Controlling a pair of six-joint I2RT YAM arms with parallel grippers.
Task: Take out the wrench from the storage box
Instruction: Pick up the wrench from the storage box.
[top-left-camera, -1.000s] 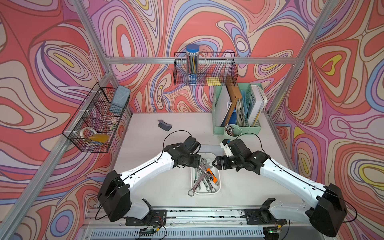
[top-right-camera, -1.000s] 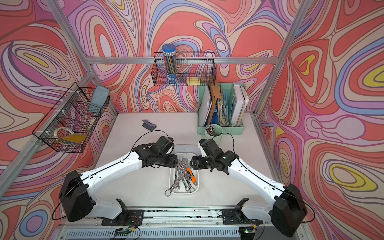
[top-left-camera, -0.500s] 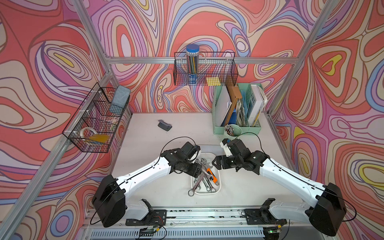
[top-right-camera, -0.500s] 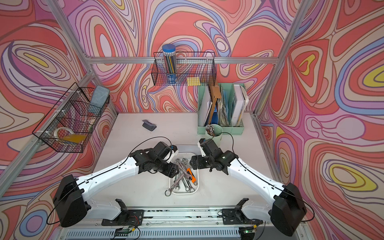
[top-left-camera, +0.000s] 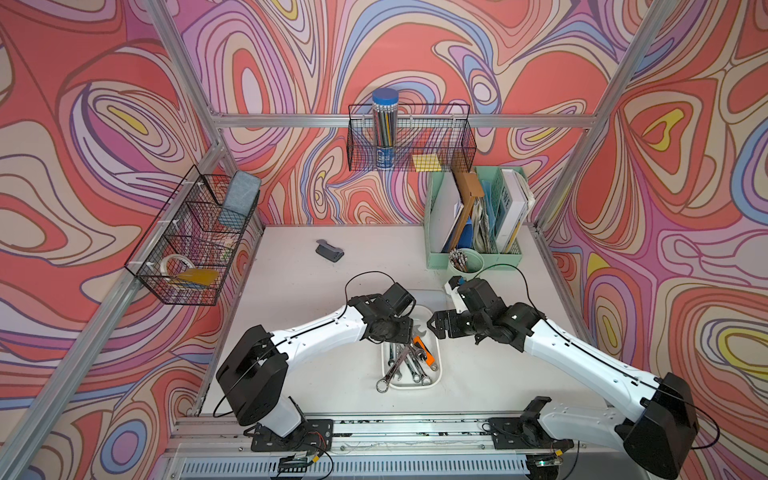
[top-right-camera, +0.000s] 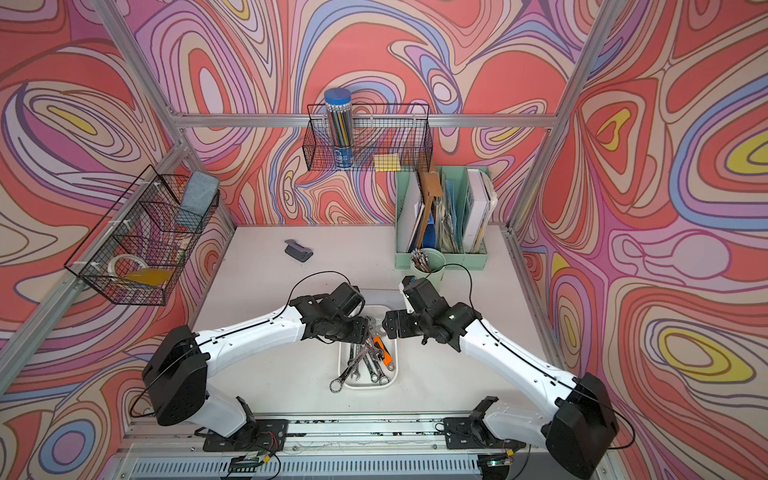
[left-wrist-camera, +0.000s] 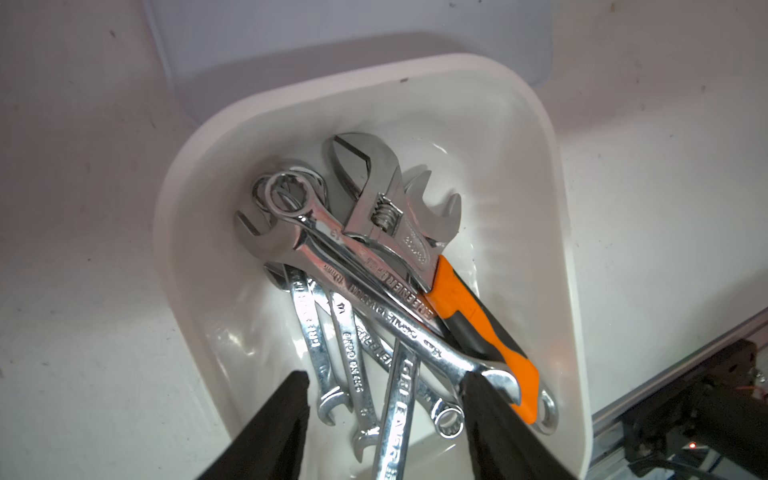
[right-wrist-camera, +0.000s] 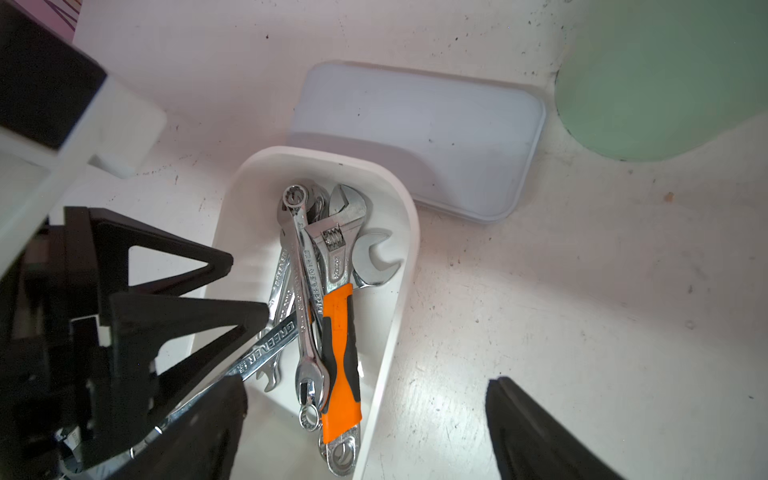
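around it: we've got a flat pale grey-blue case lying just behind the storage box. A mint-green cup of pens and a mint-green file holder sit further back on the right. A small dark grey gadget is well off toward the back left of the table.
in the way: honestly the wrenches block each other, piled crisscross. 2 sit on top, an orange-handled adjustable wrench and a shiny combination wrench right beside it.
where they are: all in the white box at the front middle of the table, except 1 long wrench whose ring end pokes out over the near left corner of the rim.
left gripper: over the far half of the box, fingers spread and straddling several shafts, the long wrench among them. We don't see it squeezing any.
right gripper: spread wide, nothing in it, hanging by the far right side of the box.
pointing: most shafts run along the box's length, far to near. The adjustable wrench has its jaw head at the far end, handle toward the near right. The long wrench cuts diagonally, far right to near left.
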